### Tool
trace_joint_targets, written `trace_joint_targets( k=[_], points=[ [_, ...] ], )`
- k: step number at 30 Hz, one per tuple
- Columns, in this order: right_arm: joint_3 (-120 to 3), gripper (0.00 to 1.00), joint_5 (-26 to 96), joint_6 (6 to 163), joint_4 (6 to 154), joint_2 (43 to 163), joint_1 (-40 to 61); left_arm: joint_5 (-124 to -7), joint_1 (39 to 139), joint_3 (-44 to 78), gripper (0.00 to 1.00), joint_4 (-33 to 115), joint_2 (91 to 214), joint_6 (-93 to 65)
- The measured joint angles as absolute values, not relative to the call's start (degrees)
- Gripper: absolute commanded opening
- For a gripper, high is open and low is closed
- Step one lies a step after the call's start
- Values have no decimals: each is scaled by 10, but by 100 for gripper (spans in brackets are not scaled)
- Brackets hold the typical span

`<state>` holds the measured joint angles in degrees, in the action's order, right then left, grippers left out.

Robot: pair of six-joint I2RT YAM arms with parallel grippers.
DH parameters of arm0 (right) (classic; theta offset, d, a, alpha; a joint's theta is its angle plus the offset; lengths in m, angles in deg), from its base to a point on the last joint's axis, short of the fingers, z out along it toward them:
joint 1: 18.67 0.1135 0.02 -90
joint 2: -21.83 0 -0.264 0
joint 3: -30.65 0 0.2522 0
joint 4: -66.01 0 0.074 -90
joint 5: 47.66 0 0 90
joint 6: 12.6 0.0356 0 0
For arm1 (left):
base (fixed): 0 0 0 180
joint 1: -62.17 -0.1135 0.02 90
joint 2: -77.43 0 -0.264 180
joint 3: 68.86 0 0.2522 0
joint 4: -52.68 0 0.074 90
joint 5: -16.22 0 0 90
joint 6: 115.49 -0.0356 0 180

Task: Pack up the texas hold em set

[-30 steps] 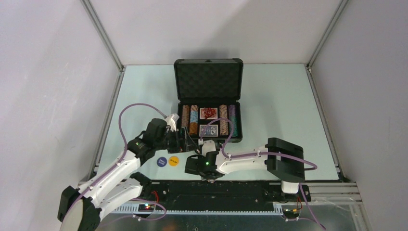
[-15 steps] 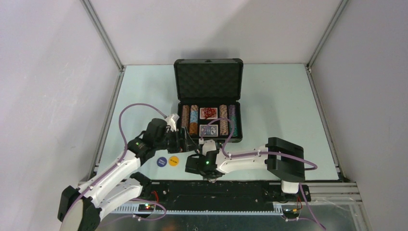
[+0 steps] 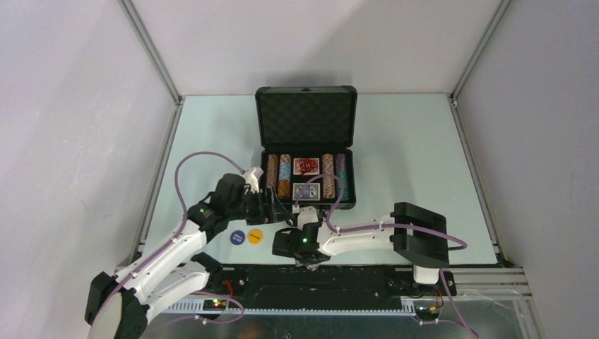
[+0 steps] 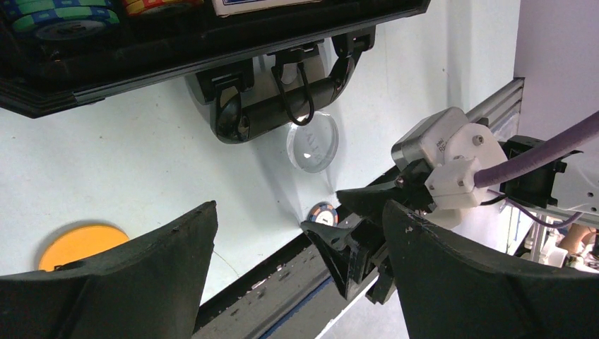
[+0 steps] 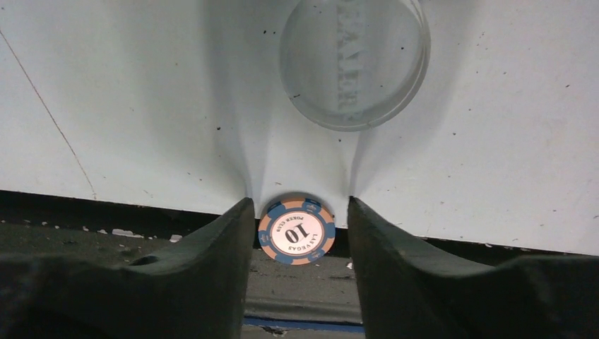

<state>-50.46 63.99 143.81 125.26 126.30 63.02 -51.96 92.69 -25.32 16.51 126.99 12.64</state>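
Case [image 3: 306, 116]: one, open; holds four chip rows [image 3: 285, 175], dice [image 3: 306, 166], two visible decks [image 3: 306, 191] | table [image 3: 395, 141]: two coloured buttons [image 3: 255, 235], one clear button [image 5: 353, 63], one loose chip [image 5: 297, 233] | left gripper [image 4: 297, 240]: wide, empty | right gripper [image 5: 298, 206]: flanks loose chip, grip unclear

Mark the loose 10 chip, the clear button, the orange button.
10 chip [image 5: 297, 231], right wrist view, centre of its face.
clear button [image 5: 354, 63], right wrist view, middle of disc.
orange button [image 4: 79, 244], left wrist view, visible top face.

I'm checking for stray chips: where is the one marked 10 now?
Right wrist view: the 10 chip lies at the table's near edge, between the fingers of the right gripper, just short of the clear round button.
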Motion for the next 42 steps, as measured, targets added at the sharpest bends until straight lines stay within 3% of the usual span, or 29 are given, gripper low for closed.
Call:
trace_joint_targets(
  k=[11,42],
  points=[
    [-504,64,639,1446,1267,1233,631,-519,927,-253,91,165,1270,126],
    [-504,56,590,1505,1274,1270,638,-511,927,-253,91,165,1271,126]
  ],
)
